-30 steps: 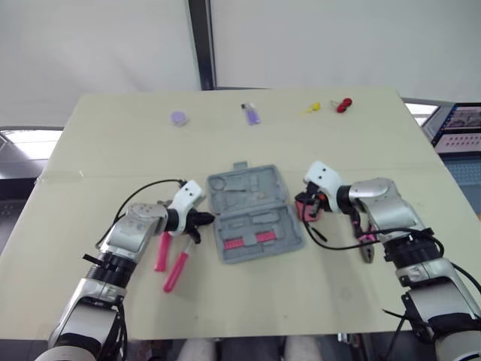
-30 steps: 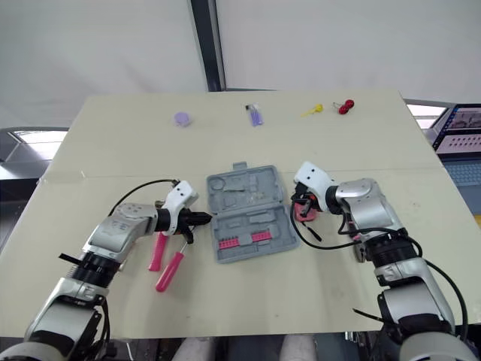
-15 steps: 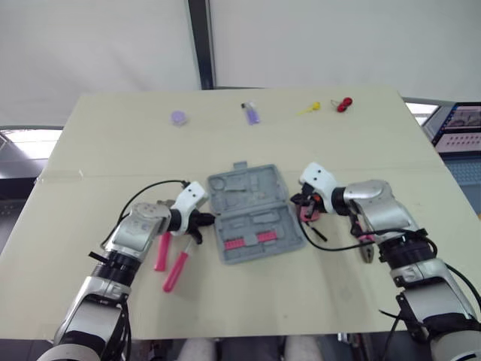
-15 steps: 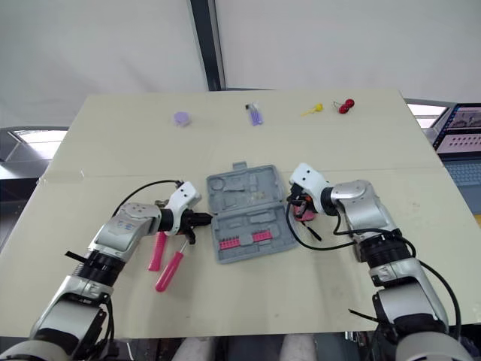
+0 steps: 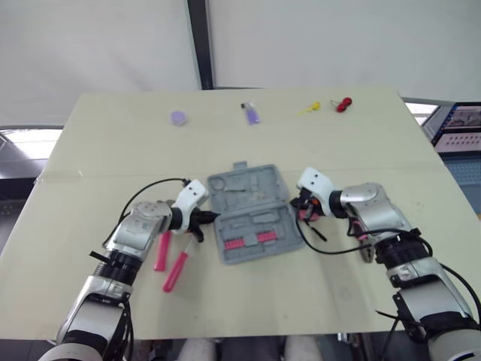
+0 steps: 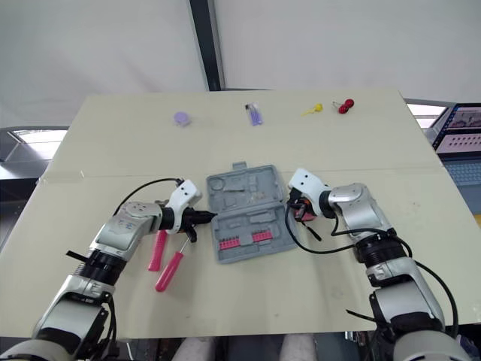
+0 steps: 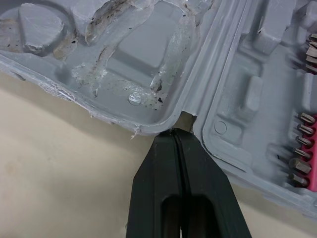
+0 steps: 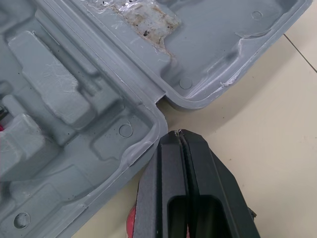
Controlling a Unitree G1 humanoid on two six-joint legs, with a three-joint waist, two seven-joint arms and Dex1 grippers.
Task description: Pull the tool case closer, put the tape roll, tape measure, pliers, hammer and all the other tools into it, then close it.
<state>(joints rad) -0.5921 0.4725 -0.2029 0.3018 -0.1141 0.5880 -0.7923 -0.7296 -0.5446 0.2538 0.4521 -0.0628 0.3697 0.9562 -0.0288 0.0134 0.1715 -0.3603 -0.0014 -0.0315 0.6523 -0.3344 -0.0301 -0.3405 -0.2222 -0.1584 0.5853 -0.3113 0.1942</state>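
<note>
While the tool case (image 5: 252, 213) lies open, flat at the middle of the tabletop (image 5: 113, 150), the step in hand looks like the first one: drawing it closer. None of the loose tools is packed yet. The left claw (image 7: 176, 134) is clenched, its tip pressed into the hinge notch at the case's 9 o'clock. The right claw (image 8: 178, 135), also clenched and holding nothing, points at the matching notch at 3 o'clock, just beside the rim. Both forearms lie low, elbows out, wrists turned inward across the case. The next move probably calls for an even drag toward 6 o'clock, or the case may swivel. A pink-handled hammer and a pink-handled screwdriver wait at its 8 o'clock.
</note>
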